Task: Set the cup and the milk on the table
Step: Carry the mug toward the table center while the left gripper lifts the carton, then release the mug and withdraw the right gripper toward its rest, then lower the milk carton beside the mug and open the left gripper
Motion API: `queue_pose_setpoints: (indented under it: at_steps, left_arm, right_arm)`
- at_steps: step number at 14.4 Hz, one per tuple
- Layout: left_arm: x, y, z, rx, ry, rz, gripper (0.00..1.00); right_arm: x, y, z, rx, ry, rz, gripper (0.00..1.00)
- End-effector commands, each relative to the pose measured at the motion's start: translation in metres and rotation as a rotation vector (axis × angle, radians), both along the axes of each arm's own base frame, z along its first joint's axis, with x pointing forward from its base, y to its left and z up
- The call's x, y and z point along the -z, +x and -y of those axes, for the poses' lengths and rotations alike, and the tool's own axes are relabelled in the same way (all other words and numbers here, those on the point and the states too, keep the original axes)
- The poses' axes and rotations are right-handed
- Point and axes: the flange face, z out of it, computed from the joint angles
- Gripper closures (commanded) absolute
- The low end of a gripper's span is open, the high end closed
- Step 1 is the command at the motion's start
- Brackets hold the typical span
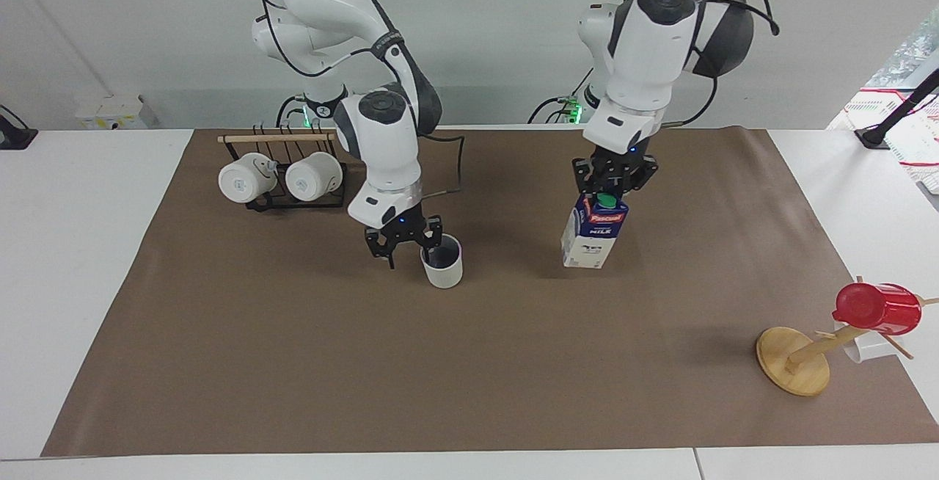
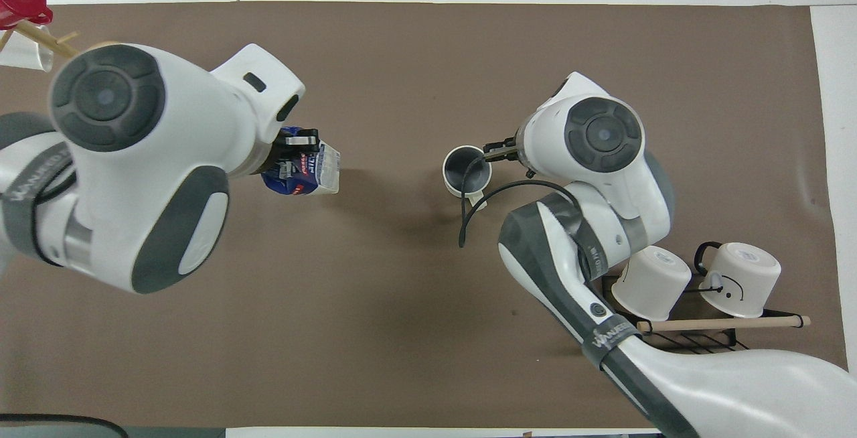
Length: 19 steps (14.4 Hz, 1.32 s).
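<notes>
1. Facing view shows my right claw (image 1: 404, 243) hanging spread wide just beside the cup (image 1: 443, 262), on the side toward the right arm's end of the tabletop (image 1: 308, 362). One finger is close by the rim, and I can't tell if it touches.
2. Cup is upright on the brown paper, about mid-tabletop, grey-blue inside showing from above (image 2: 466, 170).
3. My left claw (image 1: 613, 180) is clamped on the top of the milk (image 1: 593, 232), right around the green cap.
4. Milk is upright, beside the cup toward the left arm's end, well apart from it. Its bottom is held up off the paper; can't say for sure how far.
5. Overhead view has my left arm covering a lot, only the carton's labelled side (image 2: 309, 171) pokes out.
6. Other stuff: two white mugs (image 1: 282, 178) on the black rack close to the robots, and a red cup (image 1: 877, 308) on the wooden stand (image 1: 794, 360) at the left arm's end.
</notes>
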Motion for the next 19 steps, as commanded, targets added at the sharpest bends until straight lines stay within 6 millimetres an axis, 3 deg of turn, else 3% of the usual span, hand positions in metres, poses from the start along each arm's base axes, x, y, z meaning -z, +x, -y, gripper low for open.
queue_pose_setpoints:
  at_steps: [1, 4, 5, 7, 11, 14, 19]
  left_arm:
    - [0.018, 0.015, 0.048, -0.046, 0.023, 0.027, 1.0]
    - [0.03, 0.006, 0.078, -0.066, -0.002, 0.045, 1.0]
    - [0.044, 0.003, 0.091, -0.066, 0.004, 0.03, 1.0]
    - [0.047, 0.001, 0.113, -0.046, 0.007, 0.042, 1.0]
    - [0.057, -0.007, 0.139, -0.061, 0.005, 0.041, 1.0]
    - [0.059, -0.007, 0.143, -0.077, 0.012, 0.04, 1.0]
    - [0.062, -0.012, 0.141, -0.071, 0.052, 0.03, 1.0]
  right_arm:
    - [-0.06, 0.027, 0.057, 0.099, -0.035, -0.018, 0.0]
    - [-0.111, 0.029, 0.12, 0.201, -0.046, -0.037, 0.0]
    - [-0.125, 0.022, 0.135, 0.228, -0.048, -0.044, 0.0]
    - [-0.153, 0.007, 0.165, 0.277, -0.042, -0.056, 0.0]
    - [-0.182, -0.019, 0.221, 0.321, -0.023, -0.121, 0.0]
    - [-0.223, -0.035, 0.241, 0.358, -0.017, -0.188, 0.0]
    - [-0.213, -0.035, 0.244, 0.354, 0.046, -0.218, 0.0]
